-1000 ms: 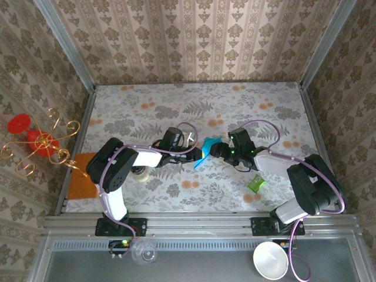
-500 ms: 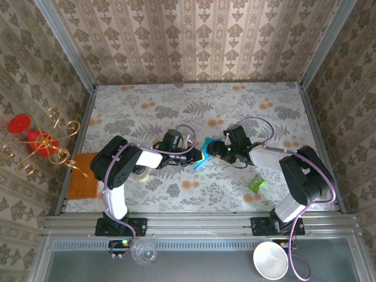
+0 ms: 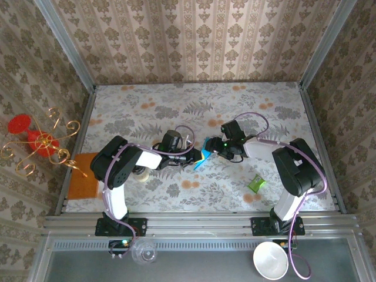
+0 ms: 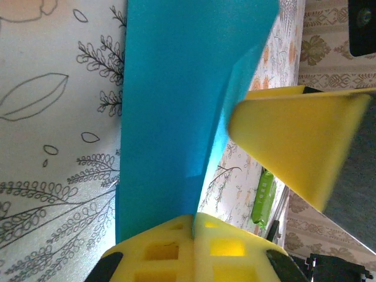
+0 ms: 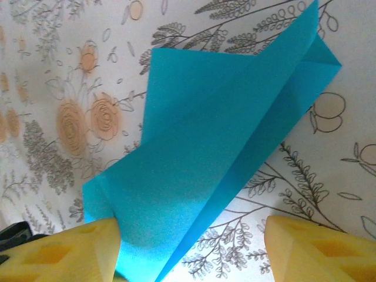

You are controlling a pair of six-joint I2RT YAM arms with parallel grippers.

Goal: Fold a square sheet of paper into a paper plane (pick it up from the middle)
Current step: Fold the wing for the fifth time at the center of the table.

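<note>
I see the sheet of paper (image 3: pixel 202 157), plain teal-blue, folded along a sharp crease into a long two-layered strip whose flaps gape in a shallow V, one end pinched by the left gripper (image 4: pixel 194 226), jaws closed, near the middle of the floral worktop (image 3: pixel 176 111).

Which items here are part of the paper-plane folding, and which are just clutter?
In the job: partly folded teal-blue paper sheet; left gripper, shut on it; right gripper, open, straddling its edge.
Lying about: green crumpled wrapper; orange mat; white bowl; clear cup; red-and-gold ornament.
</note>
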